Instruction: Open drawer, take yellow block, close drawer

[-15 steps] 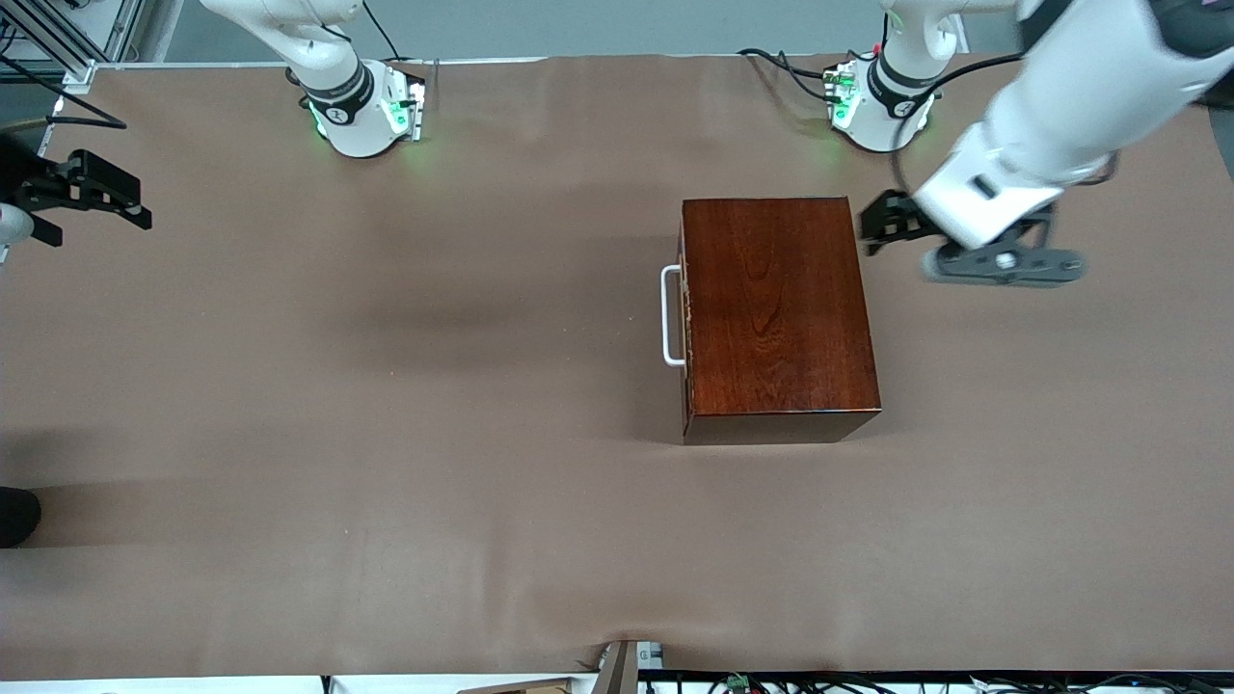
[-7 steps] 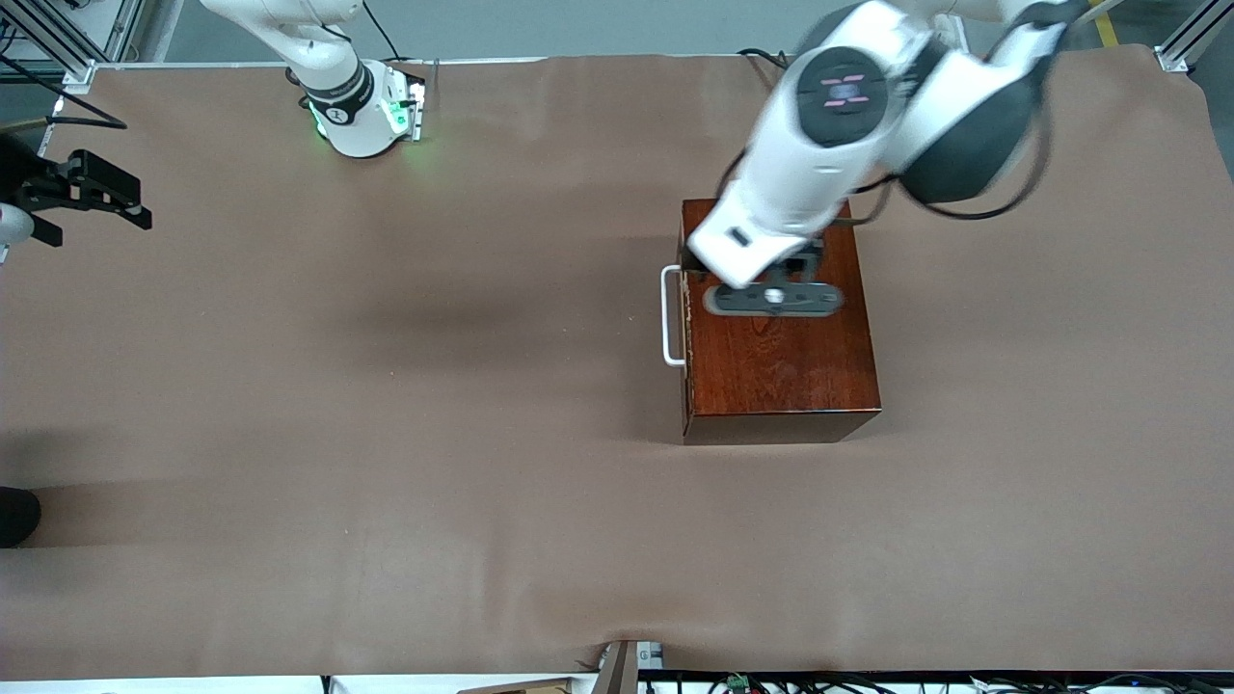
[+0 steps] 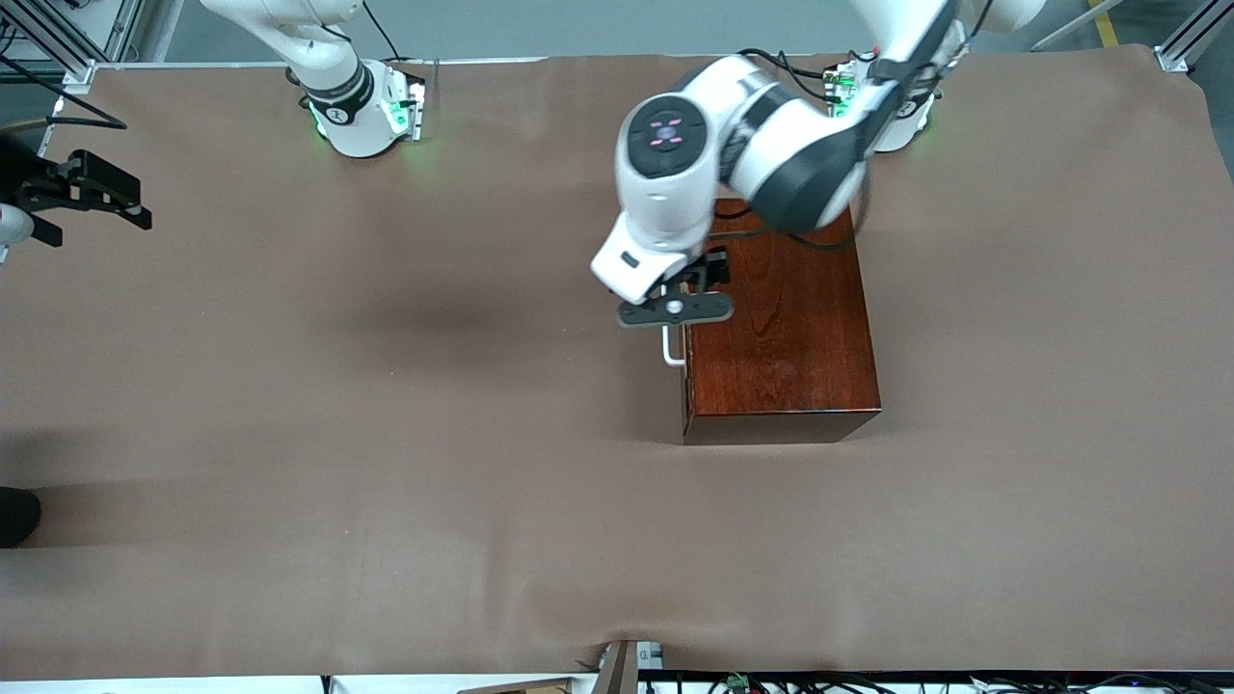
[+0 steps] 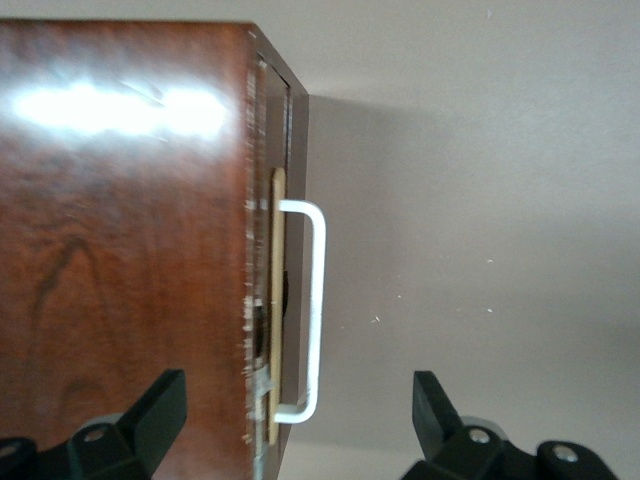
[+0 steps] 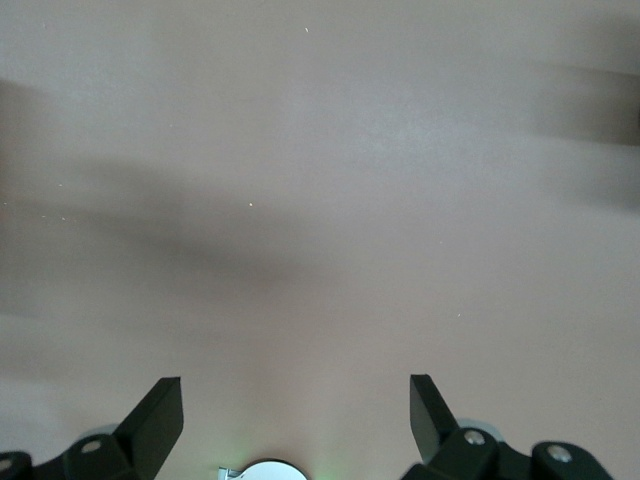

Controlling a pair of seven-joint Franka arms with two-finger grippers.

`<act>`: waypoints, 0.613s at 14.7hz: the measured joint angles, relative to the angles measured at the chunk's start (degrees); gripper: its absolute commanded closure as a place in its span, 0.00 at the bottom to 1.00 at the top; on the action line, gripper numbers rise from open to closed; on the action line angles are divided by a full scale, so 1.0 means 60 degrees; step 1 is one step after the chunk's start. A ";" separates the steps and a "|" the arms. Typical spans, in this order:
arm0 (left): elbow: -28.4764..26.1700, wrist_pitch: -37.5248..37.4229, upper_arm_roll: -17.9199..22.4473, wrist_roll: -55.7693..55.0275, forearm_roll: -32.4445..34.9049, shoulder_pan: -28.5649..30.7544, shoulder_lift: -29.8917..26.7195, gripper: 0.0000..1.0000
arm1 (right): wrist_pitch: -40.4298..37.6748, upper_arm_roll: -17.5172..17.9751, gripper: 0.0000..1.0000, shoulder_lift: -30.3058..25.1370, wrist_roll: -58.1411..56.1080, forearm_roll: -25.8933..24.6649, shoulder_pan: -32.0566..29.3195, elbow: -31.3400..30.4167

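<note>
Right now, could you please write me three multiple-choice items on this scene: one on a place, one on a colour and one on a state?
1. The left gripper is over:
A. the drawer's handle
B. bare table at the right arm's end
C. the left arm's base

2. The handle is:
A. black
B. white
C. yellow

3. The drawer is:
A. pulled fully out
B. removed
C. shut

Answers: 1 A, the left wrist view shows the handle between its open fingers. 2 B, a white U-shaped bar. 3 C, its front sits flush with the wooden box.
</note>
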 measured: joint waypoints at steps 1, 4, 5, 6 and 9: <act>0.0096 0.0010 0.0584 -0.0076 0.0001 -0.0658 0.0209 0.00 | 0.0001 0.0002 0.00 0.0001 0.0000 0.0000 0.0000 0.0000; 0.0295 0.0026 0.1617 -0.0214 0.0005 -0.1994 0.0756 0.00 | 0.0003 0.0002 0.00 0.0003 0.0000 0.0000 0.0000 0.0000; 0.0313 0.0026 0.1700 -0.0276 0.0008 -0.2147 0.0897 0.00 | 0.0004 0.0002 0.00 0.0003 0.0000 0.0000 0.0000 0.0000; 0.0320 0.0027 0.1724 -0.0314 0.0013 -0.2218 0.1040 0.00 | 0.0004 0.0001 0.00 0.0003 0.0000 0.0000 0.0000 0.0000; 0.0330 0.0092 0.1816 -0.0323 0.0067 -0.2373 0.1410 0.00 | 0.0004 0.0000 0.00 0.0004 0.0000 0.0000 0.0000 0.0000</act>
